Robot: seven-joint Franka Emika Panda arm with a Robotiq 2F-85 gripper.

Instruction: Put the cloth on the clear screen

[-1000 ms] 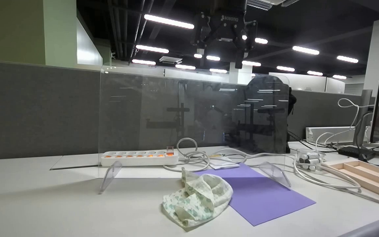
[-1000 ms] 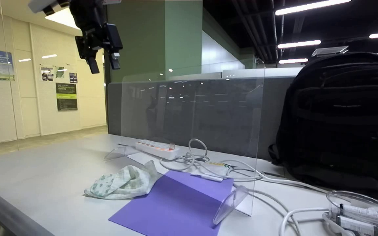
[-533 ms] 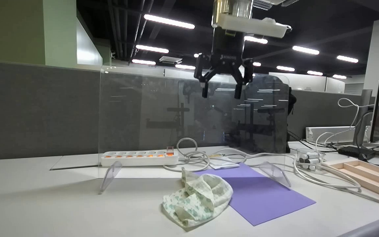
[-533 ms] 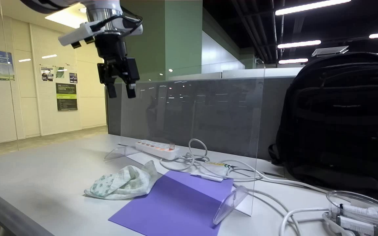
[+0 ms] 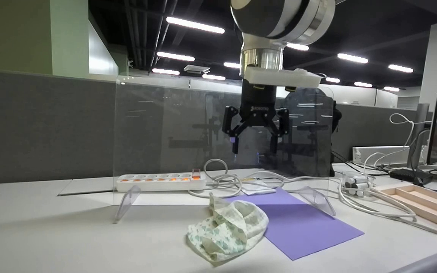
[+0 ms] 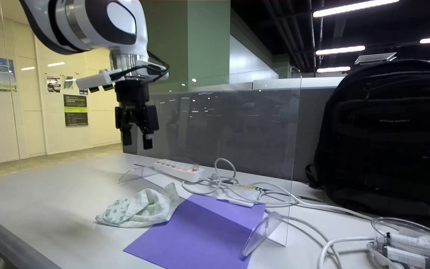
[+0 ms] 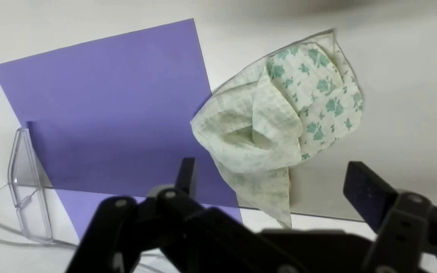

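The cloth, pale with green flower prints, lies crumpled on the white table, with one edge against a purple sheet; it shows in both exterior views and in the wrist view. The clear screen stands upright on two clear feet behind the cloth in both exterior views; one foot of the clear screen shows in the wrist view. My gripper points down, open and empty, in the air above the cloth; it also shows in an exterior view and the wrist view.
The purple sheet runs under the screen. A white power strip and loose white cables lie behind the screen. A wooden tray, a clear cup of small bottles and a black backpack stand around.
My gripper has come down from high up to a lower place above the cloth and stays open. The cloth and the screen have not moved.
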